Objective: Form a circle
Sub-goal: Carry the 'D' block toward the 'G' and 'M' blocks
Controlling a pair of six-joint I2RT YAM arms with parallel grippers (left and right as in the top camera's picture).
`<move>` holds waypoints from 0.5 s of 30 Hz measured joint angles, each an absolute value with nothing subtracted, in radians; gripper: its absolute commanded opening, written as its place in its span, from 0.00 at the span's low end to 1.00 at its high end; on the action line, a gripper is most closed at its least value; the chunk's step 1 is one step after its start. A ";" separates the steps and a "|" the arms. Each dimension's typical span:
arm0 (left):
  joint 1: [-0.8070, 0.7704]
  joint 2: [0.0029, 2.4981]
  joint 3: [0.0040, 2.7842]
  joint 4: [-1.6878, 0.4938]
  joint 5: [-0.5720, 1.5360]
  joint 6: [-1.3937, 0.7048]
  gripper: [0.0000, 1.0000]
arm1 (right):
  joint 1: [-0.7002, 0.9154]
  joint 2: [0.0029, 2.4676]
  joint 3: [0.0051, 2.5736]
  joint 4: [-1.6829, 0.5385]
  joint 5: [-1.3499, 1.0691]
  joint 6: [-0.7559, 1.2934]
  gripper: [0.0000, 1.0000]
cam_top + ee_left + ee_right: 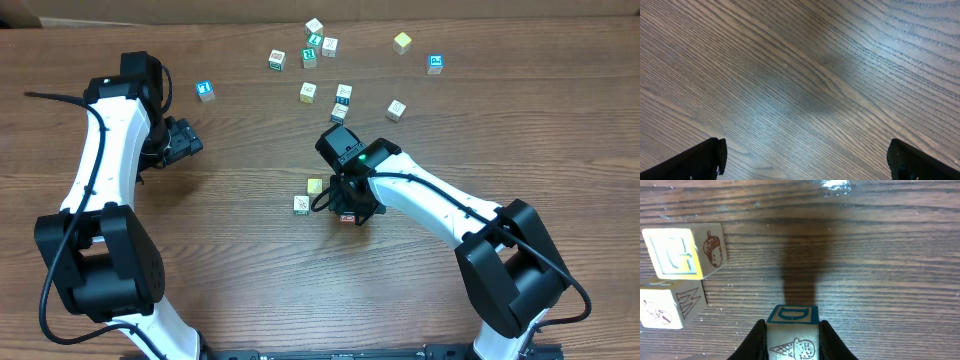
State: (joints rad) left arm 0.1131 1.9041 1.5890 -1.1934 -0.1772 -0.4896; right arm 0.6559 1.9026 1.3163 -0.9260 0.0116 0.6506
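r pincer [792,345] clamps d cube [792,325] nr yellow cube [675,252].

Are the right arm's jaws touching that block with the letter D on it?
Touching. The right wrist view shows the D block clamped between both jaws, no gap on either side.

The table [250,290] is brown wood grain with fine ridged lines, semi-matt, taking a soft pale sheen under the light. The pale yellow cube [682,252], the whitish cube [670,305] and the D cube [792,347] look like smooth wood with matt printed faces. The right gripper [792,327] has matt black fingers [756,342], probably plastic. The left arm shell [115,125] and right arm shell [430,195] are glossy white plastic.
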 measured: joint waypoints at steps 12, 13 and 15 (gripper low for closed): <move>0.113 1.904 1.589 -1.193 -0.177 -0.490 1.00 | 0.656 1.903 1.305 -0.862 0.000 0.609 0.19; 0.113 1.904 1.589 -1.193 -0.177 -0.490 1.00 | 0.656 1.903 1.305 -0.861 -0.001 0.604 0.19; 0.113 1.904 1.589 -1.193 -0.177 -0.490 1.00 | 0.656 1.903 1.305 -0.855 -0.002 0.598 0.19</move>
State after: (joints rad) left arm 0.1131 1.9041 1.5890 -1.1934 -0.1772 -0.4896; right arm 0.6559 1.9026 1.3048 -0.8555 -0.0017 0.5980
